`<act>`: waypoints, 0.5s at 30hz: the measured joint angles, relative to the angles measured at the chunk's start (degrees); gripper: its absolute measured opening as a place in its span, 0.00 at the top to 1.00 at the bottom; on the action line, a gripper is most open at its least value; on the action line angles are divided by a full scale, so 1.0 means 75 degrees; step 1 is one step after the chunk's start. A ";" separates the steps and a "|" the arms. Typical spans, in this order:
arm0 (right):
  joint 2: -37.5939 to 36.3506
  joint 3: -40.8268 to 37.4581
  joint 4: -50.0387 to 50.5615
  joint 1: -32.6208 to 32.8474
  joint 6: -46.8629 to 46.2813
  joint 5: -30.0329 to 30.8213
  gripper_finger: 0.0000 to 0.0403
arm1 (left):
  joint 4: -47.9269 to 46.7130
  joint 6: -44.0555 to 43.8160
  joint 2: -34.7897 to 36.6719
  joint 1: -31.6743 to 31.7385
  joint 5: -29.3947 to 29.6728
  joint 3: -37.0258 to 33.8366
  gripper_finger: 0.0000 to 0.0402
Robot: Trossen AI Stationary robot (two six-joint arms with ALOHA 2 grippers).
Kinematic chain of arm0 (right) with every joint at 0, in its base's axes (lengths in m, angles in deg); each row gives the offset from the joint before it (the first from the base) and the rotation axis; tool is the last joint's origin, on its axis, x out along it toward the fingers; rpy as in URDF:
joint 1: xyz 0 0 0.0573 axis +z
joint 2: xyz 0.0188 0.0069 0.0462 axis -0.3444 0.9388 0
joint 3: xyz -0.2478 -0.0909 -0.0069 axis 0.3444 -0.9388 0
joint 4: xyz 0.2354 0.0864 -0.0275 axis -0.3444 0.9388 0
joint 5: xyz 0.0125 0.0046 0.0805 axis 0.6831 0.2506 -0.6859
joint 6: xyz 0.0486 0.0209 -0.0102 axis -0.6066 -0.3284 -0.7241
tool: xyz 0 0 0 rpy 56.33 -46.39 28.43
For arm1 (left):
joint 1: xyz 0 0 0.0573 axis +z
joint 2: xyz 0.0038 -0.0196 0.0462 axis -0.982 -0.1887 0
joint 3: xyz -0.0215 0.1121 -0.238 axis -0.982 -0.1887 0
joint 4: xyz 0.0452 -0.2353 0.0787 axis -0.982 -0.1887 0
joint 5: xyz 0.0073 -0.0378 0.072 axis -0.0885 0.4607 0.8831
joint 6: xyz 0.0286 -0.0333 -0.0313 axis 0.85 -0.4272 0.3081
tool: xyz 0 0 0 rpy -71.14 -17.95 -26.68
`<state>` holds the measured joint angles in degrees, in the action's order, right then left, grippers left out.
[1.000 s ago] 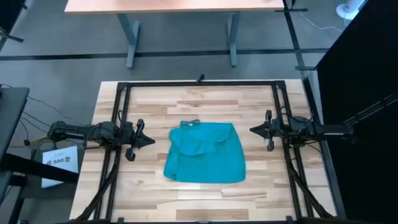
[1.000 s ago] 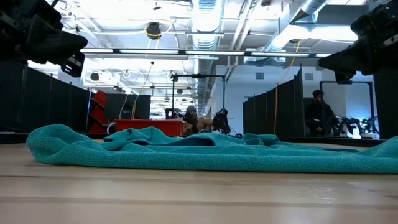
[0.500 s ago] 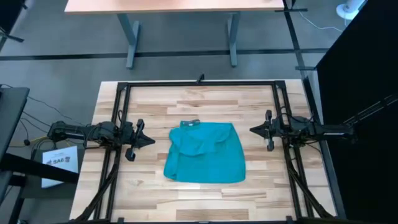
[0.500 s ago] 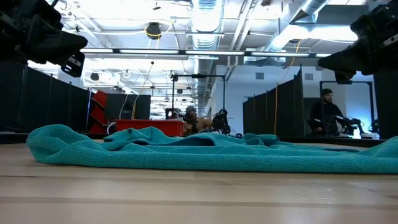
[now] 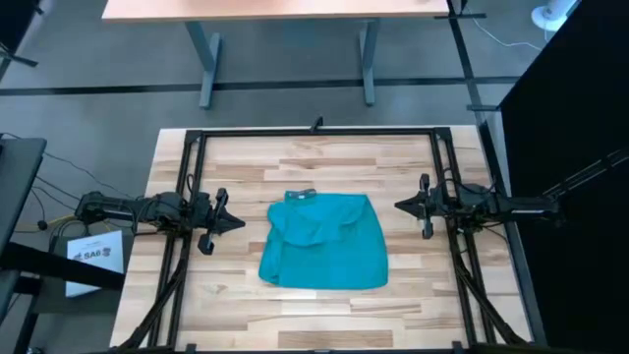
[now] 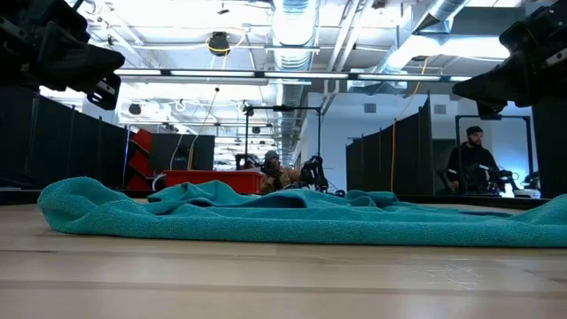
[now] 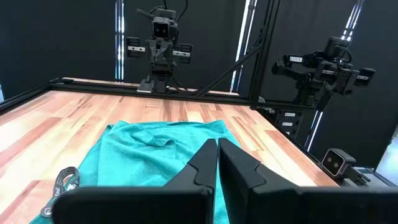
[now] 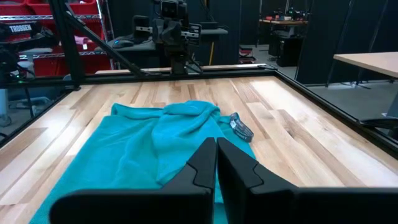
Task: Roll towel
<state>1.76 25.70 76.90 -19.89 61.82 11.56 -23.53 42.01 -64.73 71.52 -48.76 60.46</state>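
The left gripper [image 5: 236, 222] waits just to the left of the towel [image 5: 324, 242], above the table [image 5: 246, 305]; its fingers are pressed together and it holds nothing. The towel lies in the middle of the table, mostly flat, but its far left corner is folded over into a loose hump, and the small grey tag [image 5: 303, 195] sticks out at the far edge. The right gripper [image 5: 401, 206] waits just to the right of the towel, also closed and empty.

The main risk, in my judgement, is an uneven roll: if the arms start at the far edge, the hump (thicker than the rest) can make the roll skew or bulge on the left side. A closed gripper also cannot pinch the cloth, so both must open first. The soft cloth can slide on the smooth wood instead of turning.
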 joint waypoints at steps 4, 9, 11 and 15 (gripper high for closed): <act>0.0001 0.0001 0.0000 0.0000 0.0024 0.0000 1.00 | 0.0000 -0.0002 0.0000 -0.0001 0.0000 -0.0001 1.00; 0.0001 0.0002 0.0000 0.0000 0.0023 -0.0001 1.00 | 0.0000 0.0000 0.0000 -0.0002 0.0000 -0.0001 1.00; -0.0002 0.0000 0.0000 0.0000 0.0023 0.0001 1.00 | 0.0006 -0.0003 0.0000 -0.0002 0.0000 -0.0001 1.00; -0.0001 0.0000 0.0000 0.0000 0.0020 -0.0001 1.00 | 0.0250 0.0339 0.0004 0.0000 0.0036 0.0000 1.00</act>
<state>1.75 25.70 76.90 -19.89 61.97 11.55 -21.66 44.56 -64.70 71.52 -48.49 60.46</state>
